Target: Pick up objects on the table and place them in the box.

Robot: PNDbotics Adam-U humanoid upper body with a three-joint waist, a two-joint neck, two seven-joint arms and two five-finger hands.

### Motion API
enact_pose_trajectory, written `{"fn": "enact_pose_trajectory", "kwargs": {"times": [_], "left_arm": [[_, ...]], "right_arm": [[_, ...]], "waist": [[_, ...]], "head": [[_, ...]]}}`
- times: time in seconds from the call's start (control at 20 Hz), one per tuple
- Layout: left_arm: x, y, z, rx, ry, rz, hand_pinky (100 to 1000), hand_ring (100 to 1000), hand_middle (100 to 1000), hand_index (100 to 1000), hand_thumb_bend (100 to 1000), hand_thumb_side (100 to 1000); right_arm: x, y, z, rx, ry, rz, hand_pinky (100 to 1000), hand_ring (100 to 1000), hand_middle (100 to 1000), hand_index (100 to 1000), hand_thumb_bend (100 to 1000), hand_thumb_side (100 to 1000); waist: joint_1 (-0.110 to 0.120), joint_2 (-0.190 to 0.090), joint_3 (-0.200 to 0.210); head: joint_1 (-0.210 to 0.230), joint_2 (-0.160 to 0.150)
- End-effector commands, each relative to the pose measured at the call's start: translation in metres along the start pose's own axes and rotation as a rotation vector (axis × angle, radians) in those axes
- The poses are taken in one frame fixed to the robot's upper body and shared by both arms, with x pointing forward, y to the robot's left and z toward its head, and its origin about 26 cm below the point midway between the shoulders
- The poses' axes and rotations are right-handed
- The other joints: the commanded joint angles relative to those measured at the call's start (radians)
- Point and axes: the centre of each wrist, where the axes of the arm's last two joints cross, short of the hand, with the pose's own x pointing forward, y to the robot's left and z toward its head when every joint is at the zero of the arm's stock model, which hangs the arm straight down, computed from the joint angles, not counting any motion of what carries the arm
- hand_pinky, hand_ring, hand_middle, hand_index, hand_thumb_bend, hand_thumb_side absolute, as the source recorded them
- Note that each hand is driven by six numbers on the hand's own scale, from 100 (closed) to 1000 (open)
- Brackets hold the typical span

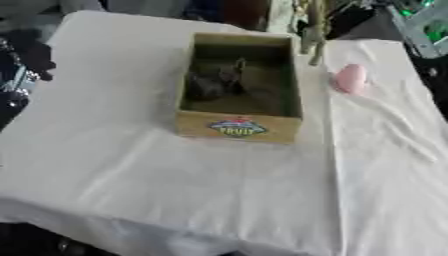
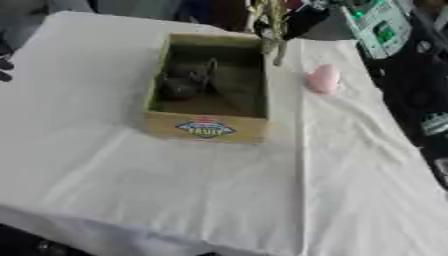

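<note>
Right hand [image 1: 311, 40] hangs at the box's [image 1: 238, 131] far right corner, over the rim; I can't tell how its fingers sit. Left hand at the far left edge of my sight. Box sits open on the white-clothed table [image 1: 157, 185], dark objects [image 1: 214, 80] inside it. Pink object [image 1: 351, 78] lies on the cloth right of the box, apart from it.
</note>
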Motion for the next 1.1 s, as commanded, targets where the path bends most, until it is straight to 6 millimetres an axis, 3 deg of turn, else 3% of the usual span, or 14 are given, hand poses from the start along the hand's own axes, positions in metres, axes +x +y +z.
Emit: {"fn": "enact_pose_trajectory", "kwargs": {"times": [0.05,0.3,0.6,0.8,0.85,1.1], "left_arm": [[0.013,0.001,-0.007,-0.012,-0.052,0.004,581,598,630,796,548,705],[0.017,-0.004,-0.01,-0.022,-0.072,0.031,581,598,629,796,551,705],[0.019,-0.008,-0.012,-0.027,-0.084,0.052,581,597,617,795,555,705],[0.02,-0.009,-0.012,-0.029,-0.085,0.057,580,596,615,795,556,705],[0.019,-0.009,-0.012,-0.029,-0.084,0.057,581,596,615,795,557,705],[0.019,-0.009,-0.011,-0.031,-0.08,0.057,581,596,614,795,560,706]], "right_arm": [[-0.004,-0.004,-0.007,-0.028,0.026,0.012,348,389,422,500,205,102],[-0.009,0.018,-0.021,-0.043,0.073,-0.021,347,389,418,498,204,127],[-0.011,0.054,-0.034,-0.049,0.147,-0.024,364,402,428,509,216,151],[-0.009,0.078,-0.042,-0.007,0.172,0.01,419,446,475,566,251,208],[-0.008,0.082,-0.043,0.016,0.167,0.025,457,479,511,614,280,244],[-0.002,0.084,-0.049,0.164,0.096,0.163,542,556,583,707,389,357]], "waist": [[0.006,-0.01,0.016],[0.013,-0.001,0.055],[0.022,0.009,0.075],[0.026,0.014,0.081],[0.026,0.014,0.081],[0.026,0.012,0.078]], "head": [[-0.02,-0.006],[-0.045,-0.009],[-0.064,-0.014],[-0.072,-0.015],[-0.073,-0.014],[-0.072,-0.012]]}}
